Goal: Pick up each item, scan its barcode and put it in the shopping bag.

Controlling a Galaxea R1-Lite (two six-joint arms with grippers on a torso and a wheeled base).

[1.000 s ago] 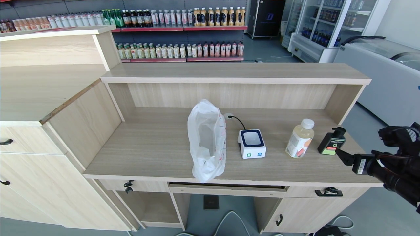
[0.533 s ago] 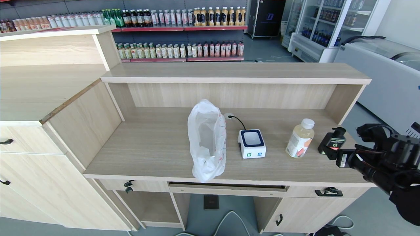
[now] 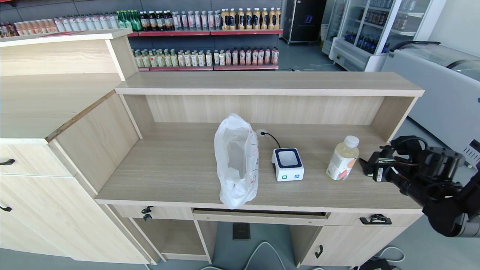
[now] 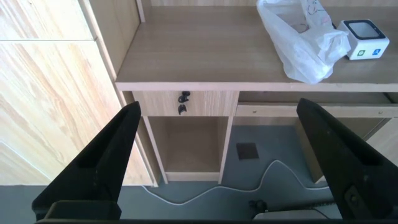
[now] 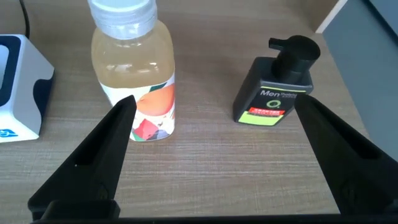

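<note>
Two items stand upright at the right end of the table (image 3: 180, 168): a pale juice bottle (image 5: 134, 81) with a white cap and, beside it but apart, a black pump bottle (image 5: 270, 84).
Right hand (image 5: 216, 102): fingers spread wide, holding nothing, low over the table, facing the gap between the two items and just short of them.
Barcode scanner (image 3: 288, 164): mid-table, just beside the white shopping bag (image 3: 237, 161).
Left hand (image 4: 219, 107): spread, empty, off the table's front edge.
</note>
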